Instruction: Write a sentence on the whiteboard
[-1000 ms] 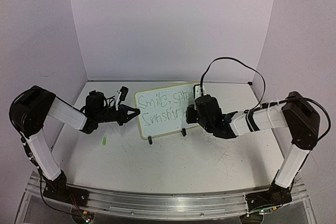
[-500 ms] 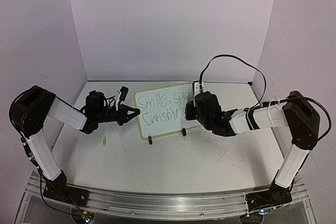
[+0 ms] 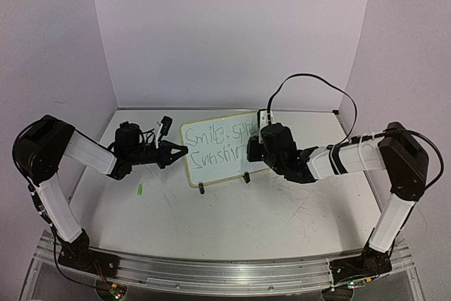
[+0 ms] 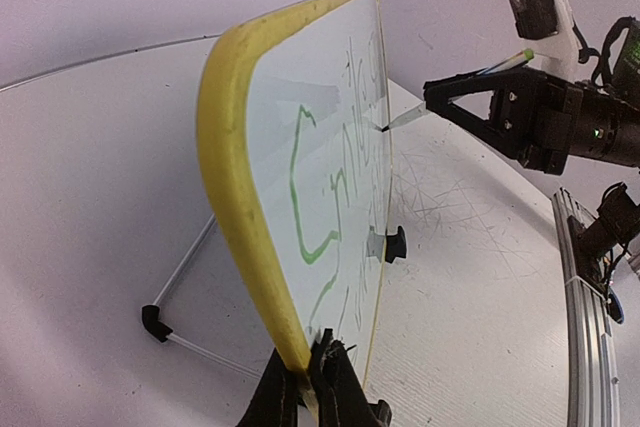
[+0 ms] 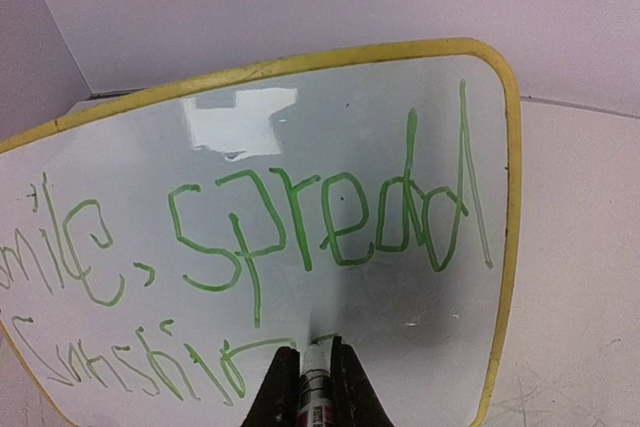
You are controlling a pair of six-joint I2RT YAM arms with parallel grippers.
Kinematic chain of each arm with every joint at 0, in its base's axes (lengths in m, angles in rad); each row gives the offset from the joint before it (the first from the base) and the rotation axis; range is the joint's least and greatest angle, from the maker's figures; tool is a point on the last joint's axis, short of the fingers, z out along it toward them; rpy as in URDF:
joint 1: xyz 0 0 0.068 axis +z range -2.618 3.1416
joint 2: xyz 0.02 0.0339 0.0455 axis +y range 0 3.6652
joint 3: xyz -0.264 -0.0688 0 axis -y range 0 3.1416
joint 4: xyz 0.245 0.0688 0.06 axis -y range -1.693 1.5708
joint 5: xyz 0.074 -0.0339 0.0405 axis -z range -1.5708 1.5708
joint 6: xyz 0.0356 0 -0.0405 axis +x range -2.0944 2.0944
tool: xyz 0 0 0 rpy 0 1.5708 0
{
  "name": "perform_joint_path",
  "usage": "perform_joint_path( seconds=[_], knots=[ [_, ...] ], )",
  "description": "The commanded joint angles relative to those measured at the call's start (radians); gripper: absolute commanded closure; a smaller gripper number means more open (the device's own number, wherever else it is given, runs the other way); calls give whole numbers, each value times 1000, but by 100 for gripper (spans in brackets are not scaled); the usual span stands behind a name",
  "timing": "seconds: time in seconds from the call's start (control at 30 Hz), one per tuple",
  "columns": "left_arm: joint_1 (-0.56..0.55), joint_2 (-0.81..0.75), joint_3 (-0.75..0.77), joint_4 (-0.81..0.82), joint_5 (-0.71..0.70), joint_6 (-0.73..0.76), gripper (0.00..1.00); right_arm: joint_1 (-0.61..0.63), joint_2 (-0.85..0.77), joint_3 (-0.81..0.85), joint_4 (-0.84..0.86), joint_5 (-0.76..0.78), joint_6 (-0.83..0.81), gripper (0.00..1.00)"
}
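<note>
The left arm's black pincer (image 3: 180, 151) is closed tight on the left edge of the small white whiteboard with rounded corners and a pale yellow frame (image 3: 211, 167), steadying it. Neither this arm nor the board differs from 1 second ago. The board stands propped on 2 small black feet near the middle of the scratched white bench (image 3: 232, 223), in the same spot as before.

On it, the thin light green handwritten sentence (image 5: 300, 227) reads "Smile, spread" on line 1 and "Sunshin" so far on line 2.

At the right, the right arm's pincer (image 5: 315, 355) is clamped around a slim marker pen (image 5: 317, 392), whose tip touches the board at the end of line 2. Since 1 second ago this wrist has shifted slightly up and toward the board, then hardly moved in the last 0.5 seconds. That small shift suggests another letter is being drawn and that line 2 is close to finished.
</note>
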Motion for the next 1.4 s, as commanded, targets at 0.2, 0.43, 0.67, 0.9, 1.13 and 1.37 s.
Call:
perform_joint_path(
  seconds=[0.2, 0.43, 0.67, 0.9, 1.13, 1.37],
  knots=[
    [4, 36, -2, -117, -110, 109, 100, -7, 10, -71, -18, 4, 54, 100],
    [5, 36, -2, -116, -109, 109, 100, -7, -42, -65, -18, 84, 10, 100],
    [4, 33, -5, -116, -113, 109, 100, -7, -107, -112, 35, -12, 9, 100],
    [4, 33, -4, -117, -110, 110, 100, -14, -98, -117, 27, 13, 25, 100],
    [5, 37, -1, -117, -110, 109, 100, -29, -29, -93, 57, 18, 14, 100],
    [5, 34, -2, -118, -111, 109, 100, -30, -47, -97, 86, 28, -3, 100]
  ],
)
